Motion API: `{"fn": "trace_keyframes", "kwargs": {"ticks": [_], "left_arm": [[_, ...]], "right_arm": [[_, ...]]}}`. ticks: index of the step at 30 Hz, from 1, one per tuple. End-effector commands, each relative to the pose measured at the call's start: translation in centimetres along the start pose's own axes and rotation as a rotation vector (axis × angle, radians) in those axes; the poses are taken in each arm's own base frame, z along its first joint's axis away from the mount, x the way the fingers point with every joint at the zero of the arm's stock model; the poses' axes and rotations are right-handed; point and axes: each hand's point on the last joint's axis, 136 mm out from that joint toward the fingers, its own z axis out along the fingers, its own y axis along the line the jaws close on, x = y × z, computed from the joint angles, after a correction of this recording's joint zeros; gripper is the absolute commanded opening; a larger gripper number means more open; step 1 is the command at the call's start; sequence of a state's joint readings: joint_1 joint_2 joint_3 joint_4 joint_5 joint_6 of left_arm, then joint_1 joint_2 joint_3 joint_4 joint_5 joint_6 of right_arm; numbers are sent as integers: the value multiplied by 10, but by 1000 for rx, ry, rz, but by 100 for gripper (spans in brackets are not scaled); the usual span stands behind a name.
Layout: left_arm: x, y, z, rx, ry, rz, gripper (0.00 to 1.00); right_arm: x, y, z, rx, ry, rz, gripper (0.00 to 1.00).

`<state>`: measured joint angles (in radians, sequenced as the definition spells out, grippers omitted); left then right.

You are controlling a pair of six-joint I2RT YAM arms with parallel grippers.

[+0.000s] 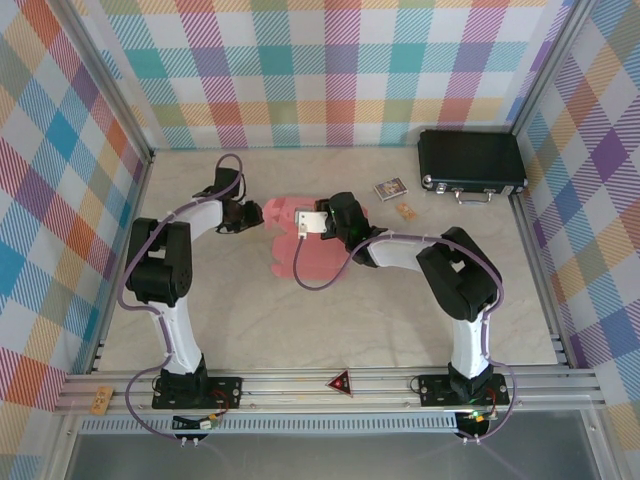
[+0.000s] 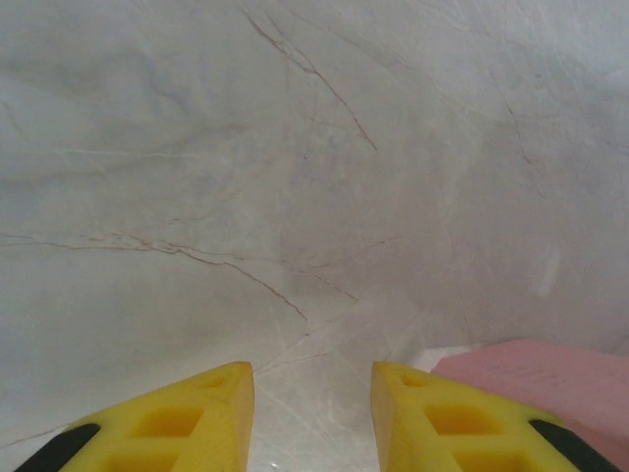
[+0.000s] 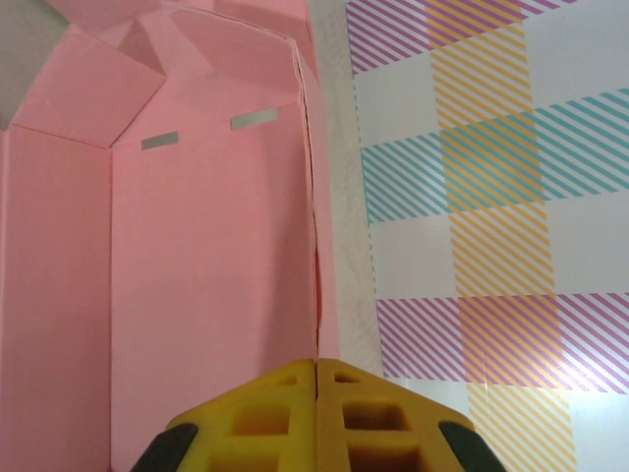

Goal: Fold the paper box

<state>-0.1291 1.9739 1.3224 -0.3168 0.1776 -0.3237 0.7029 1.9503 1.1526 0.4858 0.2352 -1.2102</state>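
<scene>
While the paper box (image 1: 312, 260) sits half-formed on the table (image 1: 250, 320) between the arms, one wall raised, the black case (image 1: 470, 160) lies closed at the far right. The right gripper (image 3: 316, 366) pinches that wall's edge, fingers together; the left gripper (image 2: 313, 379) hangs narrowly open beside the box, gripping nothing.

— Paper box (image 1: 318, 258)?
— Mid-tabletop (image 1: 260, 330); left fingers (image 2: 197, 423) just beside its left edge, right fingers (image 3: 265, 418) at its upright wall.
— Hard case (image 1: 472, 163)?
— Far right corner, well apart from the box; card (image 1: 391, 187) near its front-left corner.
</scene>
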Motion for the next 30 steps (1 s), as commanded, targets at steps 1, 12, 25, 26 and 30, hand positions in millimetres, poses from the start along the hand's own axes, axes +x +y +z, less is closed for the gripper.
{"fn": "trace_keyframes", "kwargs": {"ticks": [1, 12, 25, 26, 30], "left_arm": [[1, -9, 0, 43, 37, 42, 36], [5, -40, -1, 182, 74, 150, 36], [14, -71, -8, 315, 82, 226, 35], [15, -72, -8, 314, 85, 228, 35], [18, -75, -9, 330, 79, 234, 35]], "right_arm": [[-9, -3, 4, 10, -25, 26, 0], [-8, 1, 5, 0, -19, 31, 0], [-6, 4, 7, -7, -10, 30, 0], [-5, 4, 7, -8, -9, 30, 0], [-5, 5, 7, -9, -9, 29, 0]]}}
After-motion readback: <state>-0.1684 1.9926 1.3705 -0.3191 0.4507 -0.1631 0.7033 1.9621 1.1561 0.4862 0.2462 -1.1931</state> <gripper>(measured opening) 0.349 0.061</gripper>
